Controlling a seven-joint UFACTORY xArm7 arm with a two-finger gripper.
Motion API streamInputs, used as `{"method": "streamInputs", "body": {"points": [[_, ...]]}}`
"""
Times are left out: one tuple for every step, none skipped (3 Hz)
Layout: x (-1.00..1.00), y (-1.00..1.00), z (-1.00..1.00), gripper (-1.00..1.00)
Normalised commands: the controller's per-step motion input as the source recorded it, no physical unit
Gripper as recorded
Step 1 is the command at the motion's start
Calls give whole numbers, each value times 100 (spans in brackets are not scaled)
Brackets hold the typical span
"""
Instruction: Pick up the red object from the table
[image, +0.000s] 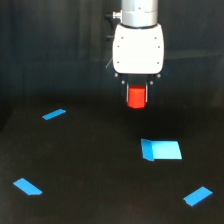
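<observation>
Red object held in the fingers, clear of the surface.

Exterior view: white arm head comes down from top centre; the fingers (136, 93) are closed narrowly on the red object (136, 97), a short red-orange cylinder, upright, its upper end tucked between the dark finger tips. Cylinder hangs above the black surface (90, 165), not touching it; no contact visible below its base. Flat blue patch (161, 150) lies on the surface below and slightly toward the exterior view's right of the cylinder. Three blue strips: one far left (54, 114), one near left (27, 187), one near right (198, 196), all well apart from the cylinder.
</observation>
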Motion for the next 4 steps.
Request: {"method": "streamInputs", "body": {"points": [[-6,-5,-1,-100],[-1,3,19,-94],[-4,-2,6,-98],[2,-5,5,-90]]}}
